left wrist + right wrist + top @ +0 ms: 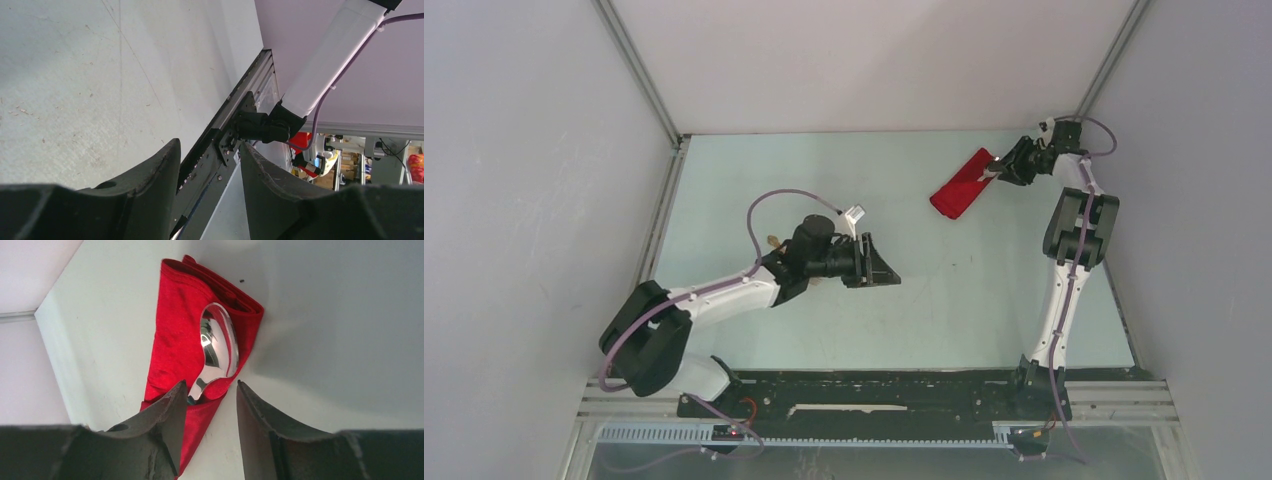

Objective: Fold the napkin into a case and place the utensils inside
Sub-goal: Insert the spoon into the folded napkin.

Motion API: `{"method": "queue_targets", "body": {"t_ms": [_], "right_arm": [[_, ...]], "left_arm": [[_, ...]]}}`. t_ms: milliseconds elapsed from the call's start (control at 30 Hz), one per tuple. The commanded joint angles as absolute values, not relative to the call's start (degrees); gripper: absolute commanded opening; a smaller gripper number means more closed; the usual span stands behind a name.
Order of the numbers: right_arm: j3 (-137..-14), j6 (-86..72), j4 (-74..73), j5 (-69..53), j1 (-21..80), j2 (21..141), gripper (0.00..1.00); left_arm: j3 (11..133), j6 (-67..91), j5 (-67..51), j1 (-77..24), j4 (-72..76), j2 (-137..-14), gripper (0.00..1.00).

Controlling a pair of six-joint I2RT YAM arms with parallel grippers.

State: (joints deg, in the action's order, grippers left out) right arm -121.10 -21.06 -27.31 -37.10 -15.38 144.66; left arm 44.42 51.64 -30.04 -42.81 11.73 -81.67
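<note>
The red napkin (175, 335) lies folded into a narrow case (961, 185) at the table's far right. A shiny metal spoon (218, 342) rests on it, bowl showing, its dark teal handle end tucked into the lower fold. My right gripper (211, 385) stands open just over that end of the case (200, 415), nothing pinched between its fingers (170, 410); from above the gripper (996, 172) sits at the case's far end. My left gripper (886, 270) hangs open over mid-table, holding nothing (210, 145). A light-brown utensil tip (773, 240) peeks out beside the left arm.
The enclosure's back wall and right wall stand close behind the case. The table's front rail (215, 145) and the right arm's base (262, 127) show beside bare tabletop in the left wrist view.
</note>
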Motion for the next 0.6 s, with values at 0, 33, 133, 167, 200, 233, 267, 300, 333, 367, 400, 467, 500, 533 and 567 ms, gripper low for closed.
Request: {"method": "queue_targets", "body": {"t_ms": [0, 33, 133, 167, 200, 233, 267, 300, 333, 367, 400, 467, 500, 533, 567], "right_arm": [[-125.0, -16.9, -31.6, -34.3, -14.6, 140.6, 0.49], [-124.8, -16.7, -31.4, -33.8, -14.6, 140.4, 0.49], [-124.8, -16.0, -31.5, -31.9, -14.5, 139.8, 0.47], [-125.1, -15.9, -31.3, -31.5, -14.4, 139.9, 0.47], [-126.0, -15.7, -31.8, -31.0, -14.5, 140.5, 0.46], [-127.3, -15.4, -32.6, -30.5, -14.5, 141.2, 0.46], [-128.5, -15.0, -33.5, -29.9, -14.6, 141.9, 0.45], [-129.2, -14.7, -33.7, -29.7, -14.6, 142.2, 0.44], [-129.2, -14.7, -33.3, -29.6, -14.6, 142.4, 0.43], [-129.2, -14.6, -32.5, -29.4, -14.6, 142.6, 0.41], [-129.5, -14.6, -32.2, -29.3, -14.6, 142.8, 0.40], [-131.1, -14.7, -32.4, -29.6, -14.8, 144.0, 0.35], [-132.6, -14.6, -33.0, -29.9, -14.8, 144.9, 0.33], [-134.1, -14.7, -33.7, -30.3, -14.9, 146.2, 0.32], [-135.7, -14.8, -34.4, -30.5, -14.9, 146.9, 0.31]], "left_arm": [[43.7, 52.3, -28.7, -43.1, 14.2, -77.9, 0.52], [43.5, 52.4, -28.7, -43.1, 14.2, -77.7, 0.52], [42.7, 52.3, -28.1, -43.1, 14.1, -76.8, 0.52], [42.4, 52.3, -27.9, -43.1, 13.9, -76.5, 0.52], [42.3, 52.1, -27.6, -43.1, 13.7, -76.3, 0.52], [42.3, 52.0, -27.6, -43.1, 13.5, -76.2, 0.52], [42.2, 51.9, -27.5, -43.1, 13.2, -76.0, 0.52], [42.2, 51.7, -27.4, -43.1, 12.9, -75.8, 0.52], [42.3, 51.5, -27.2, -43.1, 12.7, -75.6, 0.52], [42.3, 51.2, -27.2, -43.1, 12.4, -75.5, 0.52], [42.4, 51.1, -27.2, -43.1, 12.2, -75.4, 0.52], [42.5, 50.9, -27.2, -43.1, 12.0, -75.5, 0.52], [42.5, 50.8, -27.3, -43.1, 12.0, -75.6, 0.52], [42.5, 50.8, -27.4, -43.1, 11.9, -75.6, 0.52], [42.5, 50.7, -27.4, -43.1, 11.9, -75.7, 0.52]]}}
